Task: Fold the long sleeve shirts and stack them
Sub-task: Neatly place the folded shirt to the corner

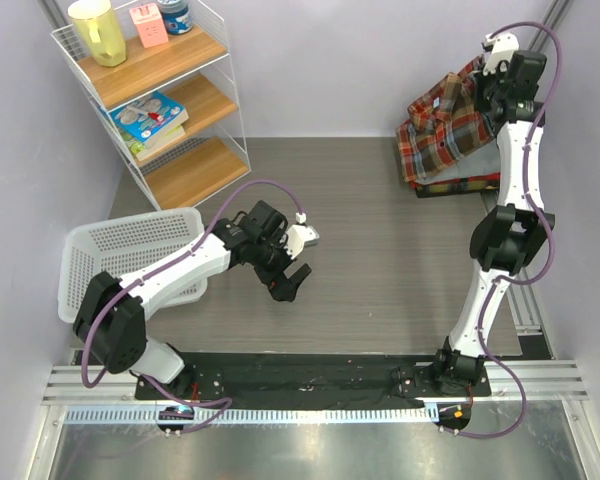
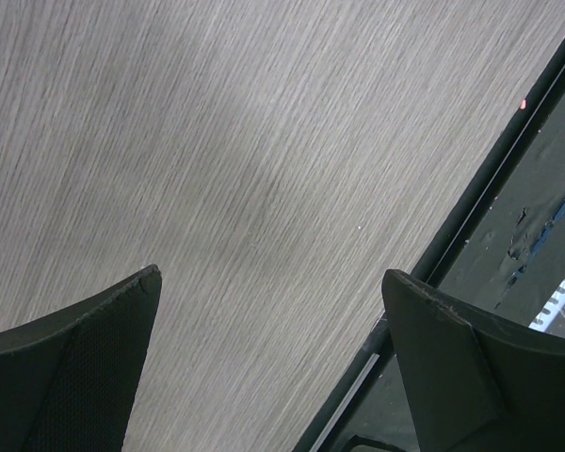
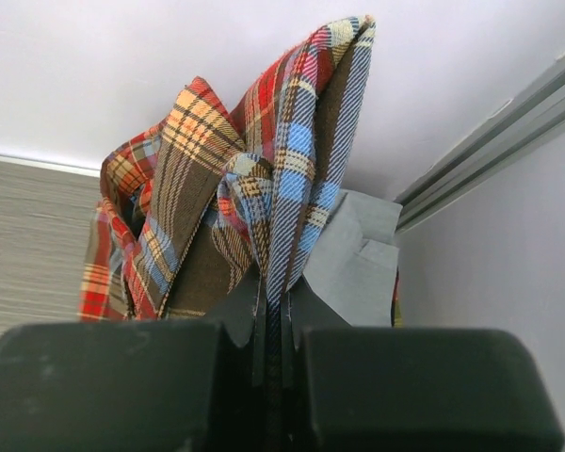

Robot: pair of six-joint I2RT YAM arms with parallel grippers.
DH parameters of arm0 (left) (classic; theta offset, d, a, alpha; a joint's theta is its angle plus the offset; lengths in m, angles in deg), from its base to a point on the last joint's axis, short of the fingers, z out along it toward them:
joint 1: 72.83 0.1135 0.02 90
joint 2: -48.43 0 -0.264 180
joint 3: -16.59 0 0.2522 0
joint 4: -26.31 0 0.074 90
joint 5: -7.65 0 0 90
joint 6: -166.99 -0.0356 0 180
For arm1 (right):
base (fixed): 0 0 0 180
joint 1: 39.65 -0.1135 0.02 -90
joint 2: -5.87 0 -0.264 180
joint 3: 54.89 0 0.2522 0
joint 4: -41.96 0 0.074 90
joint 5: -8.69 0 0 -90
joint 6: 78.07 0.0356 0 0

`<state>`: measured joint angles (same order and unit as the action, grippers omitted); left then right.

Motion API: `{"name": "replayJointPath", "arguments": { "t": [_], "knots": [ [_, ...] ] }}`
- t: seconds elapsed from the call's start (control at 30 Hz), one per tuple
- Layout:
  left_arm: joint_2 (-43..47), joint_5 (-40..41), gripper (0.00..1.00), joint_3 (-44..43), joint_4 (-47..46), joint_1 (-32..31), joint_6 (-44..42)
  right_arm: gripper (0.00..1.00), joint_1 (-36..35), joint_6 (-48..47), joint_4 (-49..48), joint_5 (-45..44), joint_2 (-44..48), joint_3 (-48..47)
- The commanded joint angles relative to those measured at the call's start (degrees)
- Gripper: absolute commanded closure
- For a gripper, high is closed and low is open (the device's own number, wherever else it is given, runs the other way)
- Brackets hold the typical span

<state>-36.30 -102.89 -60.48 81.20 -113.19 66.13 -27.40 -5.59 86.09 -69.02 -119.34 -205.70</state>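
Right gripper (image 3: pixel 273 315) presses its two flat black fingers together on a thin fold of the plaid flannel shirt (image 3: pixel 264 160). The shirt's soft red, cream, blue and brown checked cloth stands in crumpled peaks just ahead of the fingertips and drapes down to their left. Just beyond the pinch, to its right, lies a smooth grey folded shirt (image 3: pixel 353 254) with a notched, angular edge, close to the pale wall. Left gripper (image 2: pixel 273 282) hangs with its dark, wedge-shaped, finely textured fingers spread wide apart over the streaky grey wood-grain table (image 2: pixel 217 141).
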Motion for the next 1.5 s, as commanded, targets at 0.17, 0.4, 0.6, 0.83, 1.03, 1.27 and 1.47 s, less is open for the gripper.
{"name": "replayJointPath", "arguments": {
  "t": [0.17,0.4,0.6,0.83,1.03,1.27,1.47],
  "knots": [
    [-0.3,-0.9,0.0,-0.6,1.3,0.5,-0.7,0.99,4.7,-3.4,-15.0,4.8,-3.9,-0.2],
    [-1.7,-1.7,0.0,-0.7,1.5,0.5,-0.4,0.99,7.3,-4.5,-21.3,4.9,-7.3,3.9],
    [-2.5,-2.8,0.0,-1.0,1.9,1.0,-0.3,0.98,8.7,-4.7,-25.3,4.2,-10.9,6.3],
    [-2.7,-3.8,0.0,-0.9,2.0,2.0,-0.7,0.6,9.5,-6.7,-36.2,-2.1,-13.7,9.5],
    [-1.8,-4.0,0.0,-1.8,2.5,3.4,0.0,0.23,10.7,-5.8,-41.5,-3.3,-10.3,9.6],
    [-0.4,-4.0,0.0,-1.9,2.0,3.8,0.3,0.51,10.9,2.8,-44.7,1.9,-3.6,11.4],
    [-1.4,-3.9,0.0,-3.8,2.7,4.1,-0.7,0.78,10.9,11.8,-44.3,5.6,-4.6,11.7]
  ]
}}
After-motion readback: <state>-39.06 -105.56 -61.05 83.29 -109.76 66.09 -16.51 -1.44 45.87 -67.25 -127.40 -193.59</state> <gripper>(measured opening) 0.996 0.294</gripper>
